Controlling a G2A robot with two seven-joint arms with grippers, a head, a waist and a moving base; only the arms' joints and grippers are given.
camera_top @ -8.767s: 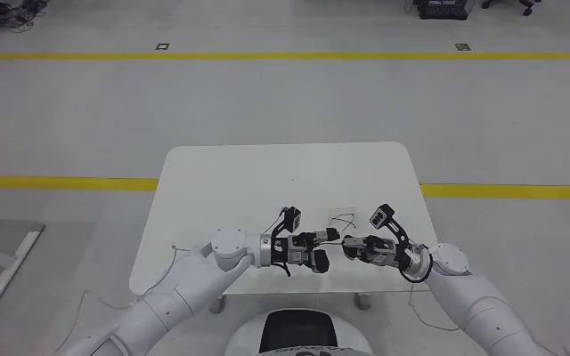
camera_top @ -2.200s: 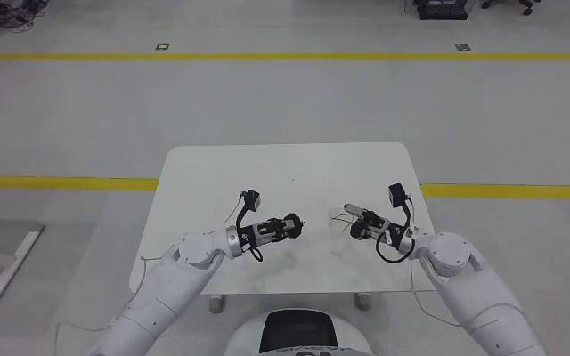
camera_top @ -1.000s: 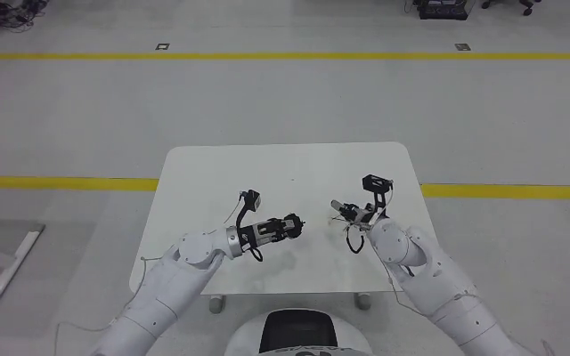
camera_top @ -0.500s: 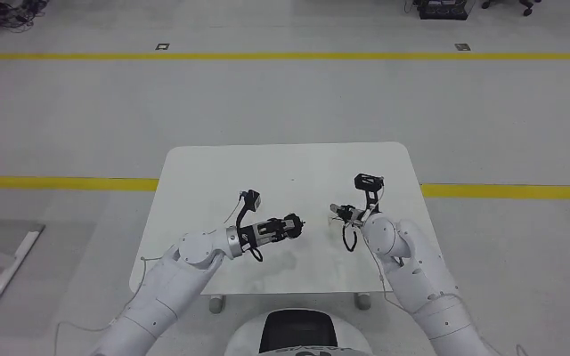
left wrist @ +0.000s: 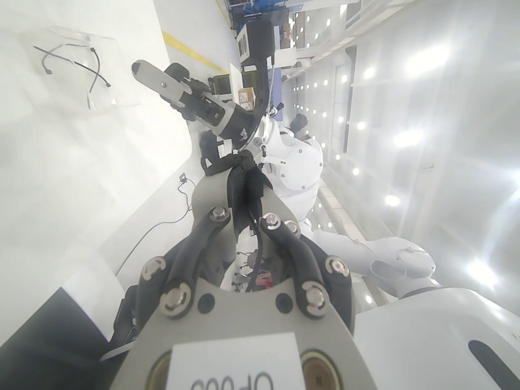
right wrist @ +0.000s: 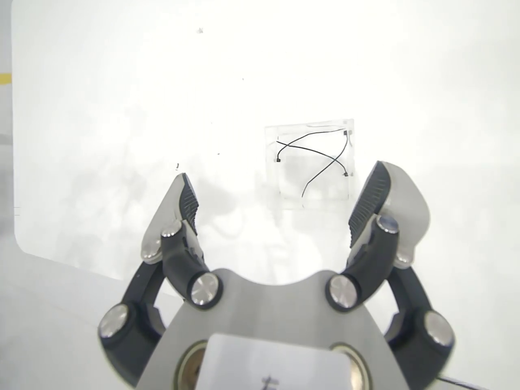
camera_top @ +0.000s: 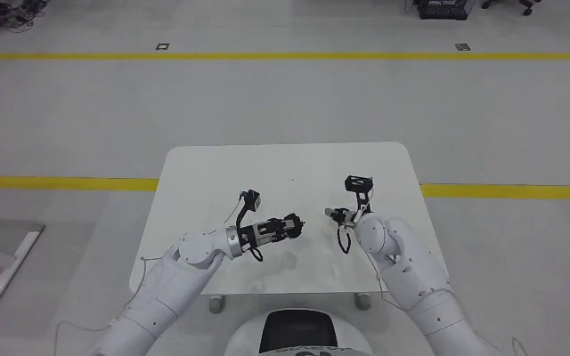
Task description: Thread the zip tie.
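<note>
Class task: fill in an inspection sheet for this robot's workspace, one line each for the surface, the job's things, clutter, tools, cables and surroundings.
Surface: white table with rounded corners.
Job's things: three black zip ties lie loose and crossed on a clear tray; none is closed into a loop.
Clutter: a few small dark specks on the table.
Tools: right tool open and holding nothing, above the table near the tray. Left tool shut, off to the tray's side; whether it holds anything cannot be told.
Cables: black cable looped at the left wrist; thin lead on the floor.
Surroundings: grey floor with yellow lines.
</note>
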